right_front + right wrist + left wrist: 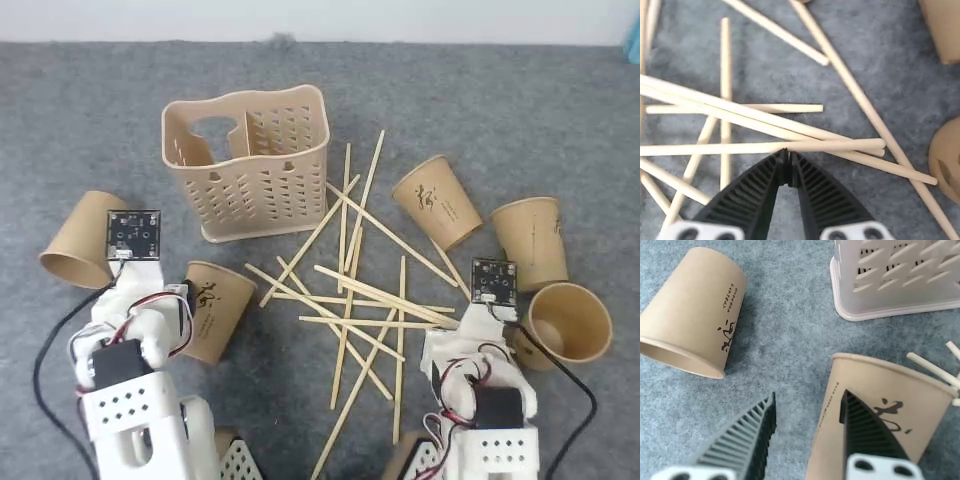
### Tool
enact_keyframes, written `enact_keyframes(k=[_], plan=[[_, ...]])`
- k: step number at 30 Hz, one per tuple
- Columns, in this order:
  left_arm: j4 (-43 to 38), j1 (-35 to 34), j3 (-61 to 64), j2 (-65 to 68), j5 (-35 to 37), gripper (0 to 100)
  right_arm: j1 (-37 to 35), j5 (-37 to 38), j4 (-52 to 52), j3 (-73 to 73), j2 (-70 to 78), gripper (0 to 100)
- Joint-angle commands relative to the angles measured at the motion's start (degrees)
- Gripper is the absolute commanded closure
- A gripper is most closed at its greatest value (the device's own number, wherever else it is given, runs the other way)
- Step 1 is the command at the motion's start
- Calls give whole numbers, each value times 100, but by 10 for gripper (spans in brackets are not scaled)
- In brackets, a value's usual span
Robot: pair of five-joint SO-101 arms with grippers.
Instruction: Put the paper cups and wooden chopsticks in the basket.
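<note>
The nearest paper cup [890,410] is lying on its side at the lower left of the high view, below the basket [245,160], which is standing upright left of centre in the upper half. The left gripper [809,396] is hanging over the cup with its fingers [747,440] partly open, one crossing the cup wall, gripping nothing. A good grasp probably means shifting sideways so the wall sits between both fingers, then closing gently, since thin paper crushes. The wooden chopsticks [350,300] are lying crisscrossed at centre. The right gripper [788,156] is resting with its fingers pressed together, tips touching one stick, seemingly holding none; it would need opening first. Another cup [80,240] is lying at far left and three more cups [530,240] are sitting at right on the grey table [100,100].
</note>
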Motion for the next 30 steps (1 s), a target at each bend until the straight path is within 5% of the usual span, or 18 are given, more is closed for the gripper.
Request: enact_keyframes(k=[1, 18, 27, 30], plan=[[-53, 0, 4, 18, 53, 791, -66, -26, 4, 123, -110, 992], [-44, 229, 31, 18, 62, 791, -725, 97, -4, 123, -110, 992], [-35, 237, 40, 26, 62, 791, -338, 3842, -505, -1073, -119, 992], [-44, 237, 40, 26, 53, 791, -40, 3719, -338, -2154, -75, 992]])
